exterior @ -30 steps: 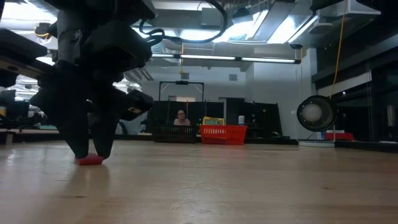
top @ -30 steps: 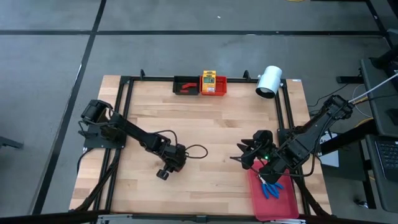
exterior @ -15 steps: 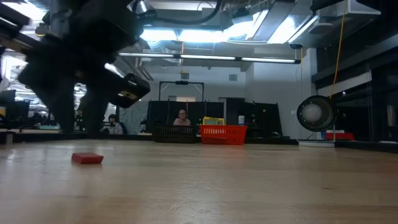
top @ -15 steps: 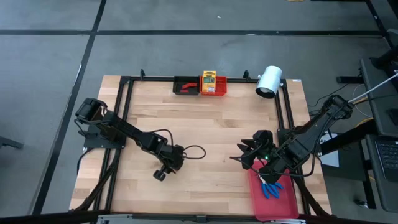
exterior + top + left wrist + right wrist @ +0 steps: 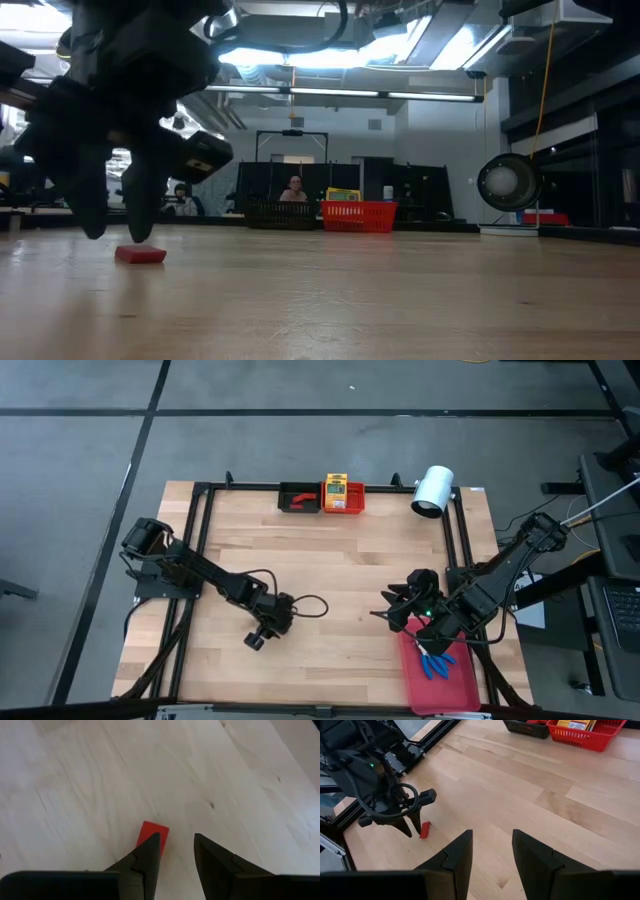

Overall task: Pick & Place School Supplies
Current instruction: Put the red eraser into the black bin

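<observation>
A small flat red piece (image 5: 152, 834) lies on the bare wood left of the table's middle, also visible in the low view (image 5: 140, 254) and the right wrist view (image 5: 425, 829). My left gripper (image 5: 175, 837) hovers just above it, open, pointing steeply down; one fingertip (image 5: 140, 232) hangs over the piece with a gap between them. My right gripper (image 5: 492, 837) stands open and holds nothing, raised over the table's right side (image 5: 392, 610) beside the red tray (image 5: 450, 690). Blue-handled tools (image 5: 436, 662) lie on that tray. A yellow printed box (image 5: 335, 487) sits in the red bin (image 5: 345, 502).
The black bin (image 5: 297, 497) and the red bin stand side by side at the far edge. A white cylinder (image 5: 432, 491) sits at the far right. A black frame (image 5: 196, 540) runs around the table top. Bare wood lies between the two arms.
My left gripper, whose fingertips stood down at the table around the red piece, has risen off it and drawn a little toward the table's near left corner. The red piece stays flat on the wood where it was.
</observation>
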